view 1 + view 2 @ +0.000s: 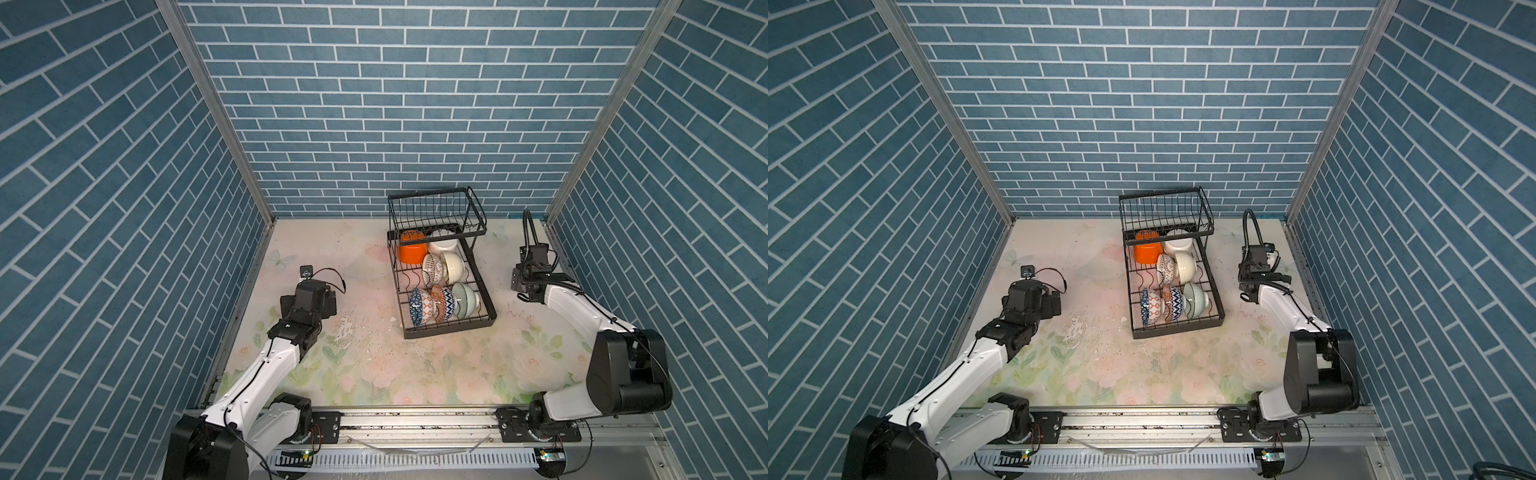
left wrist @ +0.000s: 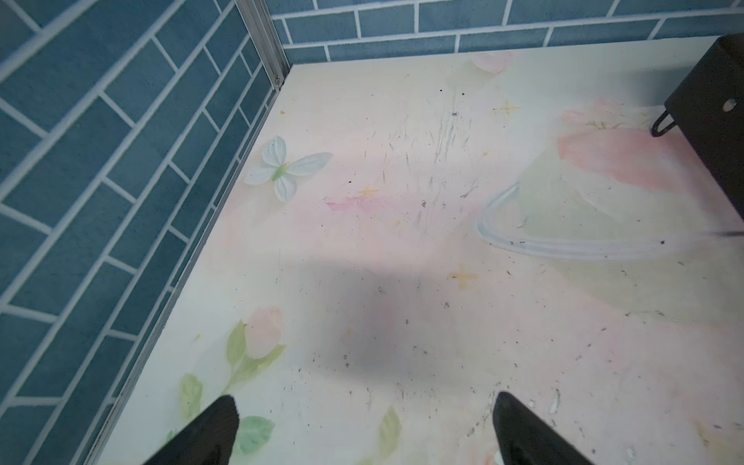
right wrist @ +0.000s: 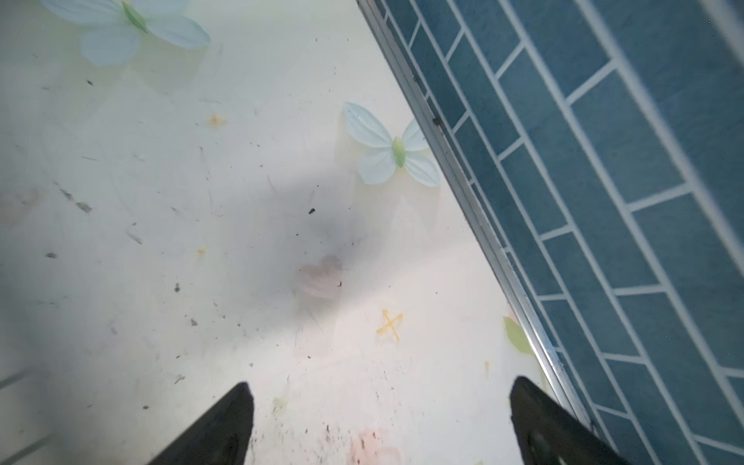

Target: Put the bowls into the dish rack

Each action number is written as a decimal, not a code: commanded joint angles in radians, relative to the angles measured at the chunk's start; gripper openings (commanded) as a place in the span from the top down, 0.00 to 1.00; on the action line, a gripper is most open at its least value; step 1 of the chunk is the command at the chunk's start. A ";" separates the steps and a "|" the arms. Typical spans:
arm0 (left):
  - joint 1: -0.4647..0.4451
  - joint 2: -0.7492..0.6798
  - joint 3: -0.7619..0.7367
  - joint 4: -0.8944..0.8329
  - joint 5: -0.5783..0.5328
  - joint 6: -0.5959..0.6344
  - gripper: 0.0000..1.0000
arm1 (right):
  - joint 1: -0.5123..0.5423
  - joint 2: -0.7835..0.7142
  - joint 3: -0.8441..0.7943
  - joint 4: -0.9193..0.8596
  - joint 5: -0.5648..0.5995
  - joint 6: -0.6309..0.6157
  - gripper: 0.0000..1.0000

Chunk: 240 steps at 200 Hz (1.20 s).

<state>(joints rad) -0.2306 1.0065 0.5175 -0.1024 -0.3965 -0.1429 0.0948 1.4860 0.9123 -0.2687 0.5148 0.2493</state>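
Observation:
The black wire dish rack (image 1: 451,328) stands at the back centre of the table in both top views, and its corner (image 2: 712,92) shows in the left wrist view. Several bowls stand on edge in it: orange (image 1: 412,252), white (image 1: 444,245), cream (image 1: 453,266), dark patterned (image 1: 432,269), blue patterned (image 1: 419,306) and pale green (image 1: 465,300). My left gripper (image 2: 364,398) is open and empty over bare table, left of the rack. To the rack's right, near the wall, my right gripper (image 3: 382,386) is also open and empty.
Blue brick walls enclose the table on three sides, with metal posts (image 1: 232,137) at the back corners. The floral tabletop (image 1: 374,365) is scuffed and speckled. A rail (image 1: 415,419) carrying both arm bases runs along the front edge.

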 commanded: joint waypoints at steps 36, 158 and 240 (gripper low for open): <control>0.072 0.039 -0.102 0.328 0.058 0.117 0.00 | -0.085 0.096 -0.158 0.470 -0.141 -0.109 0.01; 0.155 0.236 -0.184 0.718 0.208 0.118 0.00 | -0.109 0.061 -0.538 1.188 -0.409 -0.210 0.01; 0.168 0.314 -0.160 0.809 0.286 0.183 0.00 | -0.110 0.055 -0.532 1.157 -0.408 -0.204 0.01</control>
<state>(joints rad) -0.0715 1.3048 0.3378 0.6510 -0.1463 -0.0036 -0.0116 1.5364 0.3943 0.8406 0.1192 0.0780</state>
